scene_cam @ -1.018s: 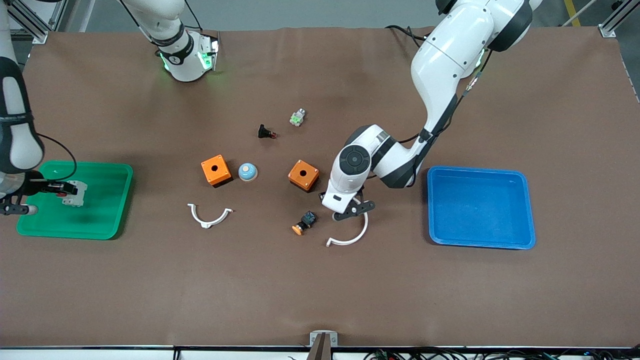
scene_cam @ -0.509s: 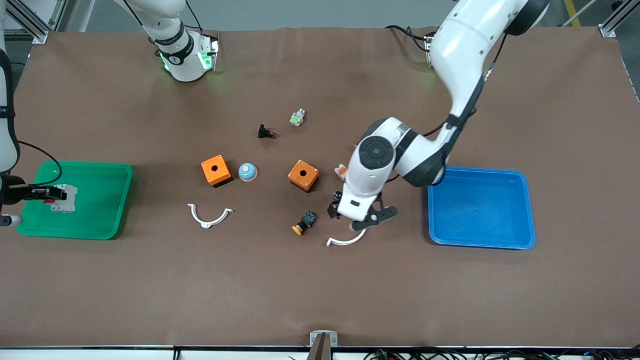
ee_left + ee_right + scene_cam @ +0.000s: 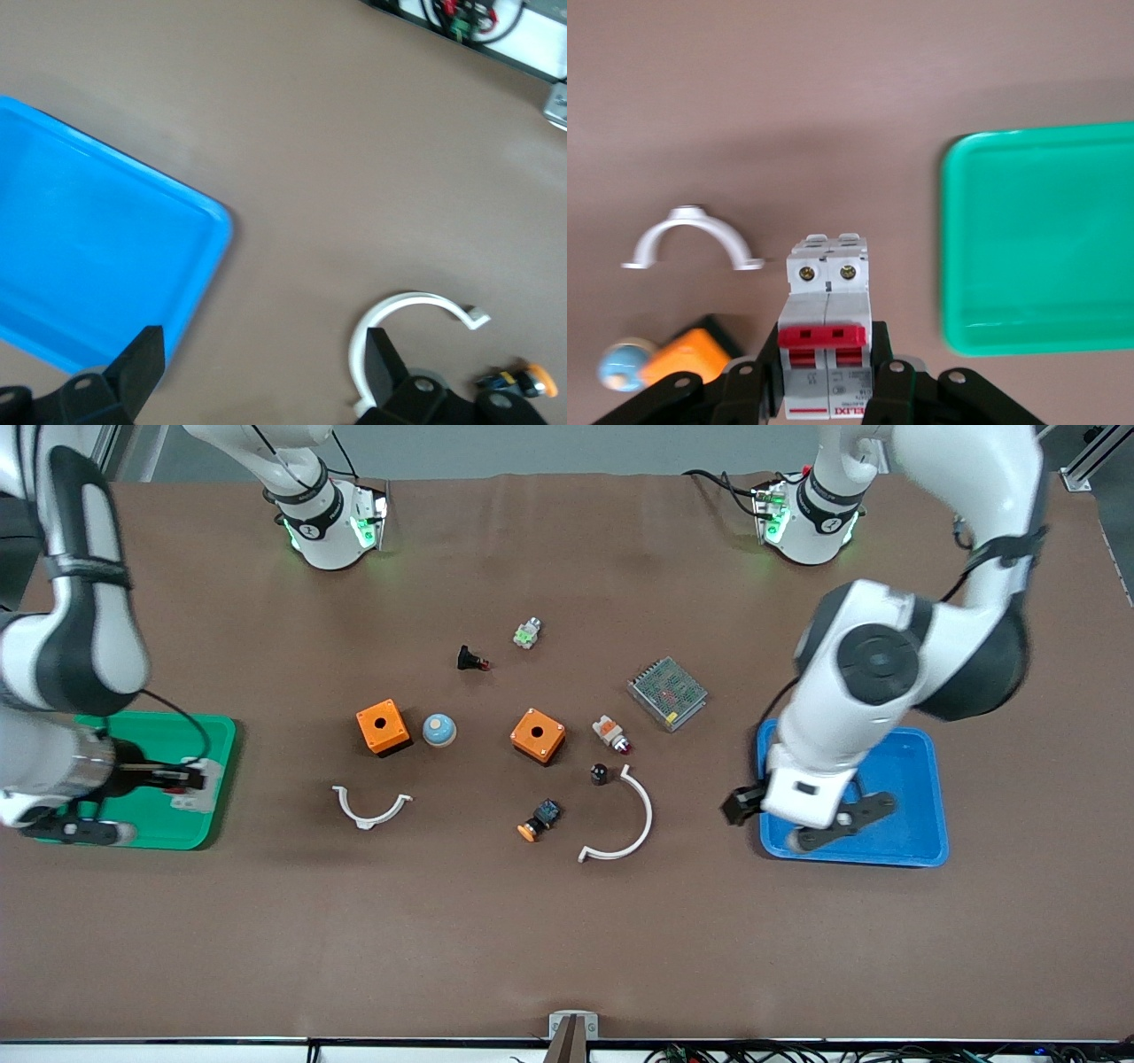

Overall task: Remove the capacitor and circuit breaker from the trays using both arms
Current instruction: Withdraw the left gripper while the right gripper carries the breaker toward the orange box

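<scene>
Since 1 s ago left arm swung from the white clamp [image 3: 625, 824] to blue tray [image 3: 912, 797] edge; left gripper [image 3: 793, 822] jaws open, empty. Right gripper [image 3: 182, 778] over green tray [image 3: 208, 731], clamped on breaker [image 3: 829, 332]. Capacitor [image 3: 600, 773] on table beside clamp.

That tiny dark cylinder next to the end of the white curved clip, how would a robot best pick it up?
Straight down from above, pinching the capacitor across its round sides: it looks short and upright. The white clip ends close beside it, so probably set the fingers on its nearer and farther sides.
</scene>
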Controlling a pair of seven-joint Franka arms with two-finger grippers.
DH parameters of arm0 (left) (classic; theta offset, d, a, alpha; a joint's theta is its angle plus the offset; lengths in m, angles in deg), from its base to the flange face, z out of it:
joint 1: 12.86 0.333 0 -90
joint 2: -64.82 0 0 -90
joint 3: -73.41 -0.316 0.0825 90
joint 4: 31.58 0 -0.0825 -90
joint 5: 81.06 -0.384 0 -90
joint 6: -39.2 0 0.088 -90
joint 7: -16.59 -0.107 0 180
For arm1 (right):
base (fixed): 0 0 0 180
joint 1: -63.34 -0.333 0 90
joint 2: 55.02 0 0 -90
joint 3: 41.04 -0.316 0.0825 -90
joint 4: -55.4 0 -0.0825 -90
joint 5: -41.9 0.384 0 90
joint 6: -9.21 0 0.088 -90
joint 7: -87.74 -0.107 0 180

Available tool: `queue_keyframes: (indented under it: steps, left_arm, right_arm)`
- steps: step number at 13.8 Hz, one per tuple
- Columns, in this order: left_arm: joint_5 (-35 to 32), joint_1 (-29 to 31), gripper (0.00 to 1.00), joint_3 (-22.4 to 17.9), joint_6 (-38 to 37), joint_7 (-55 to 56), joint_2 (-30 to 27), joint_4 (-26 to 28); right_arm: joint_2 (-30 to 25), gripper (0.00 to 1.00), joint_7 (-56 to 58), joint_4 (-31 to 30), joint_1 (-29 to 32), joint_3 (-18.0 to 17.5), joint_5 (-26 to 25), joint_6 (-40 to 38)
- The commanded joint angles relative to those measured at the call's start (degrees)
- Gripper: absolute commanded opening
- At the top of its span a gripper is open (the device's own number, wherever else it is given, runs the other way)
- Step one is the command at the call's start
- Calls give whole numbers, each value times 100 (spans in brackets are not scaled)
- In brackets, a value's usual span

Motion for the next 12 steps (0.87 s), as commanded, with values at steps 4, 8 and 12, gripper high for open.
queue_keyframes:
  steps: [4,8,12]
  left_arm:
    - [26,1117,100,104,-847,-1377,-988,178]
    - [421,1576,100,104,-1041,-1396,-1261,170]
    - [404,1594,100,69,-1103,-1493,-1393,161]
  right_arm:
    - [-127,8,-1517,-272,-1018,78,864,204]
    - [-101,5,-2799,-922,-1975,78,909,1344]
    - [285,5,-3365,-1020,-2723,87,900,2128]
